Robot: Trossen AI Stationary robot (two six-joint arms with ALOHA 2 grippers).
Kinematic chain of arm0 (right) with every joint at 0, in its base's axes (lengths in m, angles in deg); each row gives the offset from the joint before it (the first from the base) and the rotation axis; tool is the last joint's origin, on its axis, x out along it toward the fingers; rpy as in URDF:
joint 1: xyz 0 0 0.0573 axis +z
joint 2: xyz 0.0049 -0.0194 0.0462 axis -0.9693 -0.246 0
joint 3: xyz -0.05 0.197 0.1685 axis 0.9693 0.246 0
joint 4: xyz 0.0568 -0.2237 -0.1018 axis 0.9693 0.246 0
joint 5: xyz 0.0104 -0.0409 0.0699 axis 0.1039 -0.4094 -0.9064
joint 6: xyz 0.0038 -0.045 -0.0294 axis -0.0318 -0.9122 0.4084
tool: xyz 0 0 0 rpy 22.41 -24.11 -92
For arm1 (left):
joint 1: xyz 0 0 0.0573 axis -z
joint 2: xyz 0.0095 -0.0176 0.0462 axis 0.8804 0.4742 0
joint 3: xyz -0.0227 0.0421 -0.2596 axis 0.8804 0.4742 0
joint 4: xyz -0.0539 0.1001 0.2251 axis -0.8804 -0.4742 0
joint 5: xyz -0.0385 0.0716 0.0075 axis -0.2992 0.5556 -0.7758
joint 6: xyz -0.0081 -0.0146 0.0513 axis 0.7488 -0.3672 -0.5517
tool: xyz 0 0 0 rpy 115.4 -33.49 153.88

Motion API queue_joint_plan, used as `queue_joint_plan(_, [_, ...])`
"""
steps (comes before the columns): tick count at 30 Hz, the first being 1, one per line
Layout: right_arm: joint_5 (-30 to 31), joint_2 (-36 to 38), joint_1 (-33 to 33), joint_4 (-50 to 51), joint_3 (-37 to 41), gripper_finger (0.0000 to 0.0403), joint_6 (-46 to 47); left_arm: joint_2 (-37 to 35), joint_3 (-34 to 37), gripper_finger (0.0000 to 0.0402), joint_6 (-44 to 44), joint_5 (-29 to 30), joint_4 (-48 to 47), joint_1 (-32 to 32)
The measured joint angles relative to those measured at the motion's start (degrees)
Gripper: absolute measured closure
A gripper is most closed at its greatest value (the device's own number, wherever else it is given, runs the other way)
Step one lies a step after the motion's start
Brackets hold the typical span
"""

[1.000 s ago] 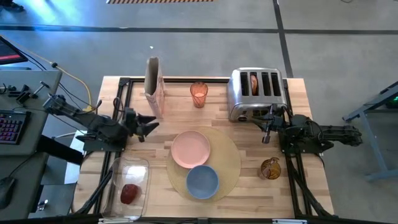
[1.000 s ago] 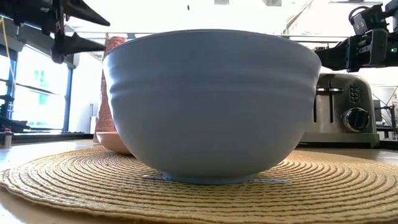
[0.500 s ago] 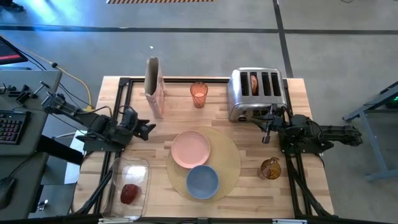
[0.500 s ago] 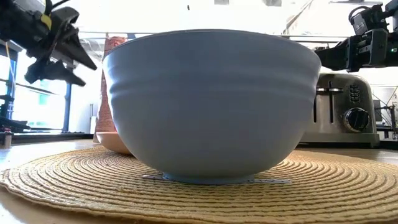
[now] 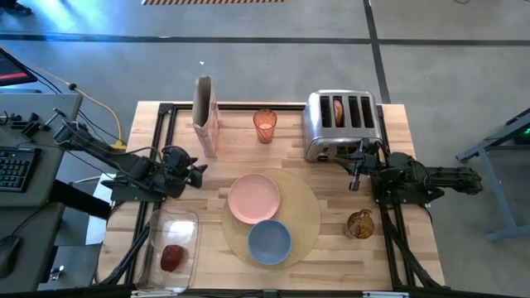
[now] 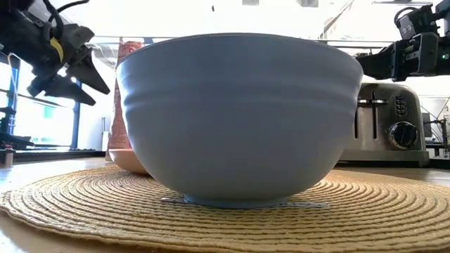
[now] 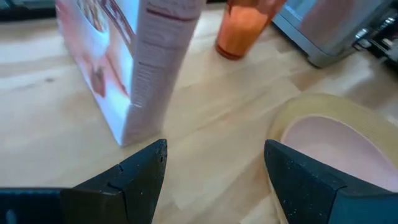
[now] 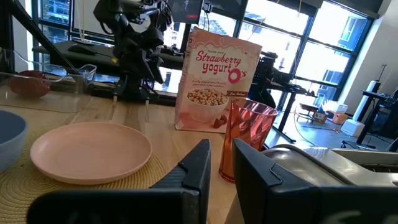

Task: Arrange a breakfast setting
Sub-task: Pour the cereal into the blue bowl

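A round tan placemat (image 5: 300, 217) lies mid-table. On it sit a pink plate (image 5: 254, 199) and a smaller blue bowl (image 5: 269, 242). A cereal box (image 5: 204, 116) and an orange-red glass (image 5: 264, 126) stand at the far side. A bagel half (image 5: 339, 109) sticks up from a slot of the chrome toaster (image 5: 323, 136). A red apple (image 5: 173, 257) lies in the clear container (image 5: 184, 228). The spoon does not show. My left gripper (image 5: 201, 172) is open and empty, left of the plate and near the box (image 7: 143, 62). My right gripper (image 5: 354, 172) is shut, in front of the toaster.
An amber glass object (image 5: 359, 223) stands on the table right of the placemat. Black frame rails run along the table's left, right and far edges. Bare wood shows between the cereal box and the plate (image 7: 336, 149).
My left gripper has come down and a little toward the table's near edge. It has turned about its wrist and stayed open. My right arm has kept still.
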Motion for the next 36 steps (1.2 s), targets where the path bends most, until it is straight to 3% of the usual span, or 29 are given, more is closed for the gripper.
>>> queue_joint_plan(13, [0.0, 0.0, 0.0, 0.0, 0.0, 0.0350, 0.0, 6.8, 0.0, 0.0099, 6.4, -0.8, 2.1, -1.7])
queue_joint_plan(27, [0.0, 0.0, 0.0, 0.0, 0.0, 0.0350, 0.0, 10.8, 0.0, 0.0009, 6.5, 3.7, 6.1, -3.9])
queue_joint_plan(36, [0.0, 0.0, 0.0, 0.0, 0.0, 0.0350, 0.0, 16.0, 0.0, 0.0002, 6.5, 4.1, 12.6, -8.4])
